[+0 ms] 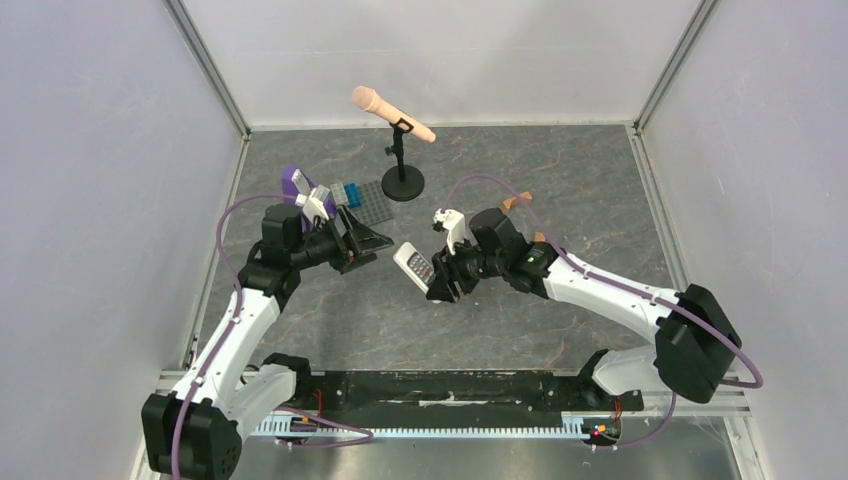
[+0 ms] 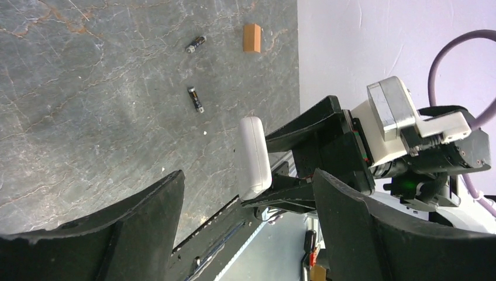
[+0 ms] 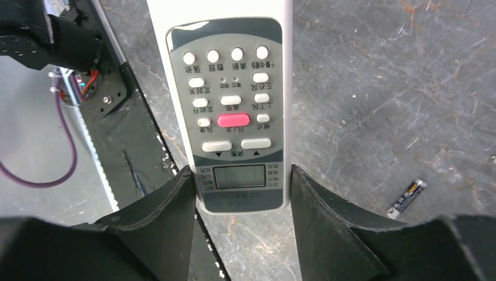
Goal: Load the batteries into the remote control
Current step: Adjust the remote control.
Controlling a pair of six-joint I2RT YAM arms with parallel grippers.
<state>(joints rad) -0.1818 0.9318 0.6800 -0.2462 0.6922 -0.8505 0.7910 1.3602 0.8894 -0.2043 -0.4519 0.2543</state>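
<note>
The white remote control (image 1: 414, 267) is held off the table by its display end in my right gripper (image 1: 436, 278), button face up. In the right wrist view the remote (image 3: 230, 99) sits between both fingers, and the gripper (image 3: 241, 175) is shut on it. My left gripper (image 1: 366, 241) is open and empty just left of the remote. In the left wrist view the gripper (image 2: 247, 175) faces the remote's plain white end (image 2: 253, 157). Two batteries (image 2: 196, 44) (image 2: 196, 99) lie on the table beyond; one also shows in the right wrist view (image 3: 407, 199).
A microphone on a black stand (image 1: 402, 150) stands at the back centre. A grey slab with a purple stand (image 1: 362, 202) lies behind the left gripper. Tan wooden blocks (image 1: 516, 203) (image 2: 252, 37) lie behind the right arm. Walls enclose the table on three sides.
</note>
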